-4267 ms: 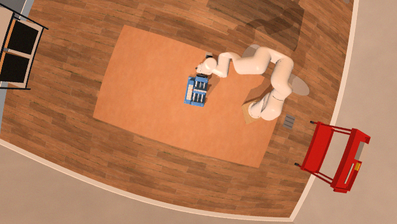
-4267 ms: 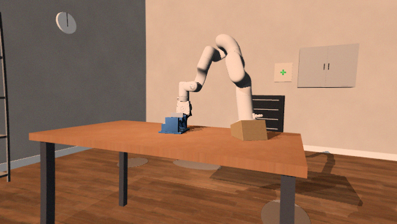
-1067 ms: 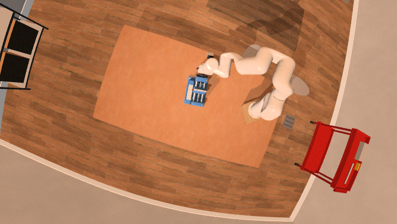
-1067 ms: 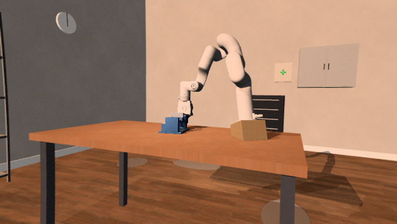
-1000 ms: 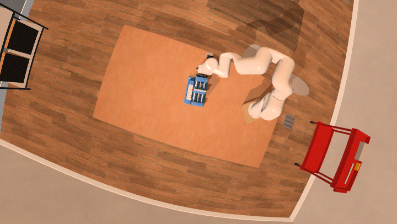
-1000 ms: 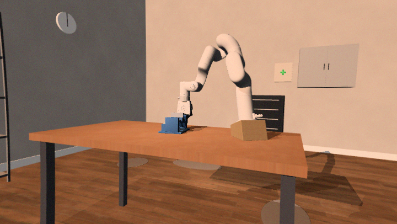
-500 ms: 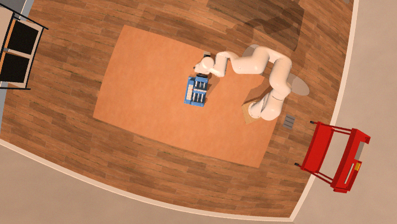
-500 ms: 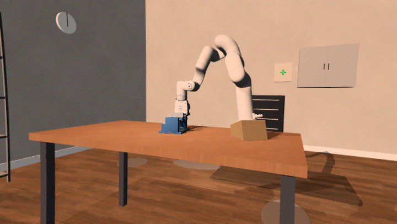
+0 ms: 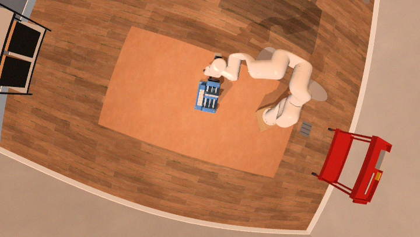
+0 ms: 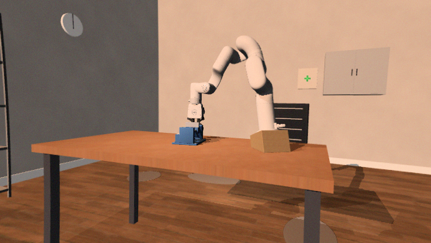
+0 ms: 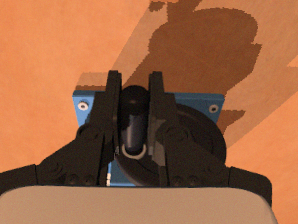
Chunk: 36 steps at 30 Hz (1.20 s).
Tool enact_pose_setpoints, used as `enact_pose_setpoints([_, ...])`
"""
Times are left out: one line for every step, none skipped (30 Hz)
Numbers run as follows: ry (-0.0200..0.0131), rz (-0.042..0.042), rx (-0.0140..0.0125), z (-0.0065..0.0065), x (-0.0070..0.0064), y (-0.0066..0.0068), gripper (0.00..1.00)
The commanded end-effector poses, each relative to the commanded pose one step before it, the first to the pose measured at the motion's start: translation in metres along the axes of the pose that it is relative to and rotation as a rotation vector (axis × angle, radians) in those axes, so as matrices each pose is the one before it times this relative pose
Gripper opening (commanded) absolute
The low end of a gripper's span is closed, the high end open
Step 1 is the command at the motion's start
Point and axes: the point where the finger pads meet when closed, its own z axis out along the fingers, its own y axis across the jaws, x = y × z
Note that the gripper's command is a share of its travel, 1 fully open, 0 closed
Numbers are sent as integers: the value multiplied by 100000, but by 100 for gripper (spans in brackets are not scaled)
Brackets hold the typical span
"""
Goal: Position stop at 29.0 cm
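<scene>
A blue stop fixture [image 9: 207, 96] with rails and a white scale strip sits on the orange table; it also shows in the side view [image 10: 188, 135]. A black handwheel with a dark crank knob [image 11: 135, 119] is at the fixture's end nearest the arm. My gripper [image 11: 135, 90] points down over that end, and its two black fingers are shut on the crank knob. In the overhead view my gripper [image 9: 213, 79] sits at the fixture's top end. The scale reading is too small to tell.
The arm's tan base block [image 10: 269, 140] stands on the table to the right of the fixture. A red cart [image 9: 354, 165] and a dark shelf [image 9: 17, 55] stand on the floor away from the table.
</scene>
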Motion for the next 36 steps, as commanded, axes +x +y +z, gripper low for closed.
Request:
enact_pose_setpoints([9, 58, -197, -666, 33, 383, 6])
enact_pose_setpoints([0, 0, 0, -145, 0, 115, 6])
enact_pose_setpoints([0, 0, 0, -140, 0, 118, 6])
enact_pose_setpoints([0, 0, 0, -122, 0, 137, 6])
enact_pose_setpoints([0, 0, 0, -121, 0, 137, 6])
enact_pose_setpoints([0, 0, 0, -109, 0, 149, 6])
enact_pose_setpoints([0, 0, 0, -98, 0, 159, 6])
enact_pose_setpoints([0, 0, 0, -97, -1, 160, 6])
enact_pose_setpoints([0, -1, 0, -72, 0, 180, 6])
enact_pose_setpoints([0, 0, 0, -71, 0, 180, 6])
enact_pose_setpoints([0, 0, 0, -53, 0, 181, 6])
enact_pose_setpoints([0, 0, 0, -37, 0, 181, 6])
enact_pose_setpoints([0, 1, 0, -37, -1, 181, 6])
enact_pose_setpoints([0, 0, 0, 0, 0, 0, 6])
enact_pose_setpoints([0, 0, 0, 0, 0, 0, 6])
enact_pose_setpoints([0, -1, 0, -7, 0, 182, 6])
enact_pose_setpoints([0, 0, 0, -5, 0, 182, 6])
enact_pose_setpoints([0, 0, 0, 6, 0, 182, 6])
enact_pose_setpoints([0, 0, 0, 27, 0, 182, 6])
enact_pose_setpoints([0, 0, 0, 27, -1, 183, 6])
enact_pose_setpoints([1, 0, 0, 52, 0, 183, 6])
enact_pose_setpoints([0, 0, 0, 61, 0, 183, 6])
enact_pose_setpoints([0, 0, 0, 72, 0, 184, 6])
enact_pose_setpoints([1, 0, 0, 100, 0, 185, 6])
enact_pose_setpoints([-1, 0, 0, 99, -1, 185, 6])
enact_pose_setpoints([2, 0, 0, 149, 1, 187, 6])
enact_pose_setpoints([-2, 0, 0, 148, -1, 187, 6])
enact_pose_setpoints([2, 0, 0, 173, 1, 152, 6])
enact_pose_setpoints([-2, 0, 0, 171, -1, 153, 6])
enact_pose_setpoints([2, 1, 0, 188, 1, 119, 6])
enact_pose_setpoints([0, 0, 0, 0, 0, 0, 6])
enact_pose_setpoints([0, 0, 0, 0, 0, 0, 6])
enact_pose_setpoints([-2, 0, 0, 189, -1, 116, 6])
enact_pose_setpoints([2, 1, 0, 203, 1, 89, 6])
enact_pose_setpoints([-1, 0, 0, 206, -1, 82, 6])
enact_pose_setpoints([1, 0, 0, 218, 0, 59, 6])
